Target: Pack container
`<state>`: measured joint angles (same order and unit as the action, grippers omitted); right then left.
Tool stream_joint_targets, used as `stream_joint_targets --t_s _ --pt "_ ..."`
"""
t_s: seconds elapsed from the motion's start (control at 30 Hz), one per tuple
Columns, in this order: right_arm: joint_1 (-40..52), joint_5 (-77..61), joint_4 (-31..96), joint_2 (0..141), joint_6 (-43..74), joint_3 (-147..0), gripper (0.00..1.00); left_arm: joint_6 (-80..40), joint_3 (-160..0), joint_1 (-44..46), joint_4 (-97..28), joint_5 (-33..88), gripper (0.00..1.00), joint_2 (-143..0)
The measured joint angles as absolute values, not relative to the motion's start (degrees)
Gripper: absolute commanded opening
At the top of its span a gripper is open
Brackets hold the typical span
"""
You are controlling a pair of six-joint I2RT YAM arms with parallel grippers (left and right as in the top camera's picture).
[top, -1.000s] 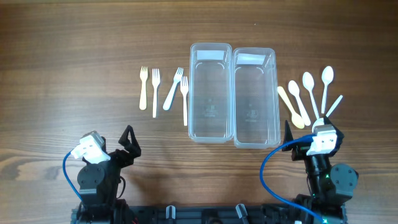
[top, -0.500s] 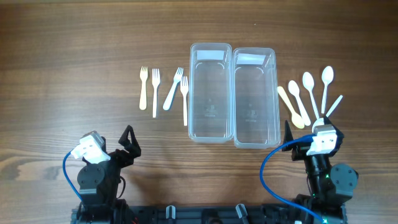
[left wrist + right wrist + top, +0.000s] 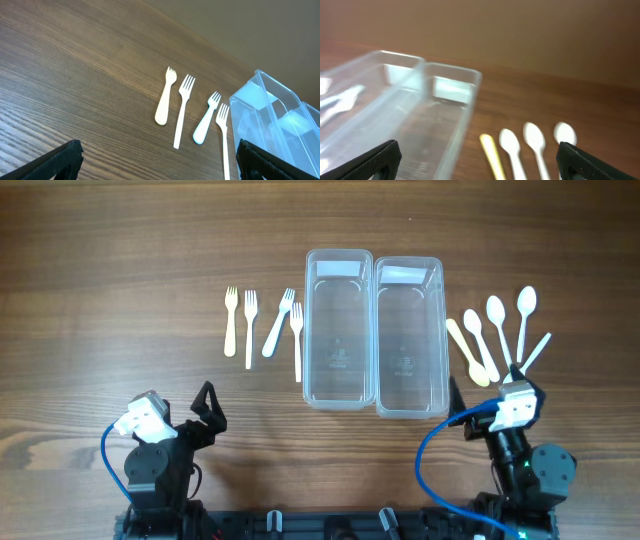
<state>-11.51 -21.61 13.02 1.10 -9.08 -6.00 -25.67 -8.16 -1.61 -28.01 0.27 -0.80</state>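
Grained wood worktop [image 3: 120,260], plastic tableware.
Worktop: dark-brown wood, matt, visible grain. The centre-left container [image 3: 338,330] and centre-right container [image 3: 409,340]: clear plastic, glossy, smooth. Left-of-frame forks [image 3: 249,330] and right-of-frame spoons [image 3: 481,350]: opaque white and cream plastic, smooth.

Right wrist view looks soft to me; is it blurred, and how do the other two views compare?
Right wrist view: blurred throughout, the clear containers and spoons soft-edged. Left wrist view: sharp, the forks and the grain of the table crisp. Overhead view: sharp and evenly lit, shadows faint.
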Motion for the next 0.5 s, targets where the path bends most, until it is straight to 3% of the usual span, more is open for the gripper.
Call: stream_joint_targets --t_s 0.3,0.5 --pt "-11.5 -32.0 11.6 1.6 1.4 -6.0 1.00 -25.7 -8.6 -1.6 -28.0 0.3 1.00 -1.8" --pt "-11.5 -32.5 13.7 10.1 3.4 -12.3 1.00 -25.5 -15.7 -1.6 -28.2 -0.1 1.00 -10.0"
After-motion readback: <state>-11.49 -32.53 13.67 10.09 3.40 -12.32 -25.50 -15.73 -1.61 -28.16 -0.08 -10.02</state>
